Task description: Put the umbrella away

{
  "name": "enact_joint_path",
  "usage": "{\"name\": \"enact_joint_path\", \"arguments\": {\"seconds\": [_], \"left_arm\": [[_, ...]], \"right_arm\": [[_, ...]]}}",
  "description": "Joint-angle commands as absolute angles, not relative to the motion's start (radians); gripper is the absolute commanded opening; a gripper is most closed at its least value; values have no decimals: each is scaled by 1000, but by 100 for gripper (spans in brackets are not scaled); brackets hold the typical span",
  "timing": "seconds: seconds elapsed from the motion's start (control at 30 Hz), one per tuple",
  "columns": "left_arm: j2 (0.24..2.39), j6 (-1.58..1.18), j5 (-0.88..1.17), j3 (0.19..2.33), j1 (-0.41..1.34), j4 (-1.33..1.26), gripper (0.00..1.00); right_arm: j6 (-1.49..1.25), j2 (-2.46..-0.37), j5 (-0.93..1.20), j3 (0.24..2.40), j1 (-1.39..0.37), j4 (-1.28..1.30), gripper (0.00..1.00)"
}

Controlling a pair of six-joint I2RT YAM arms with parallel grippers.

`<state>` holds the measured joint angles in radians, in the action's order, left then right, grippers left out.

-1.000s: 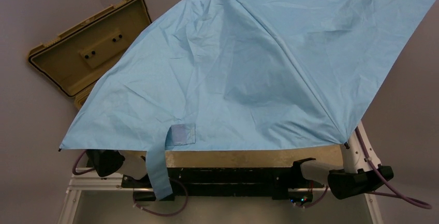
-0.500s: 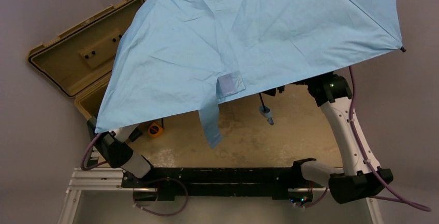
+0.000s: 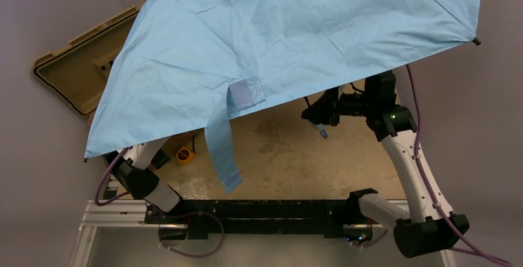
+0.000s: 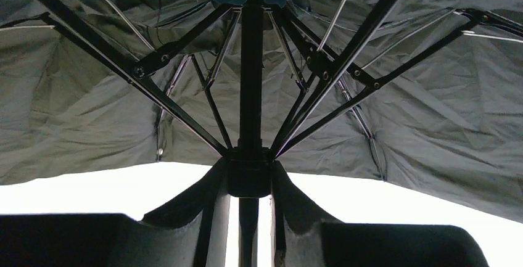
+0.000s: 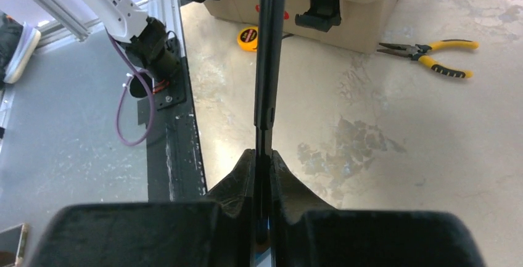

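The left tool (image 4: 250, 185) pinches the umbrella (image 3: 296, 32) at its runner (image 4: 249, 171); the right tool (image 5: 263, 171) pinches the shaft (image 5: 270, 51); draw runner straight along shaft, without twisting.

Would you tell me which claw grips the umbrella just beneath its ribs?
The left claw: the umbrella fans its ribs right above it, whereas the right claw pinches bare shaft lower down.
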<state>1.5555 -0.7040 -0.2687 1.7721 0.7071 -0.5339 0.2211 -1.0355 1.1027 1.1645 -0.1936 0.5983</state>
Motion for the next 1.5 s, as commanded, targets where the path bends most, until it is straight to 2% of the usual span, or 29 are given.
{"name": "enact_joint_path", "arguments": {"seconds": [0.0,0.17,0.33,0.43,0.6,0.93,1.2,1.47], "left_arm": [[1503,-769,-218,1773,697,-534,0],[1528,-954,-29,1717,705,-410,0],[1560,-1108,215,1611,728,-383,0],[1573,-1114,278,1559,771,-365,0],[1597,-1109,282,1492,853,-387,0],[1584,-1093,331,1384,895,-418,0],[1599,-1104,291,1211,919,-490,0],[1672,-1088,291,1247,915,-469,0]], "right_arm": [[206,-1048,1146,1224,-189,520,0],[-139,-1081,1104,1313,-200,229,0],[-228,-1198,1050,1510,-226,148,0],[-234,-1270,1010,1587,-265,147,0],[-275,-1291,945,1593,-301,81,0],[-321,-1286,946,1640,-299,1,0],[-465,-1255,1124,1574,-301,-238,0],[-731,-1224,1263,1434,-323,-594,0]]}}
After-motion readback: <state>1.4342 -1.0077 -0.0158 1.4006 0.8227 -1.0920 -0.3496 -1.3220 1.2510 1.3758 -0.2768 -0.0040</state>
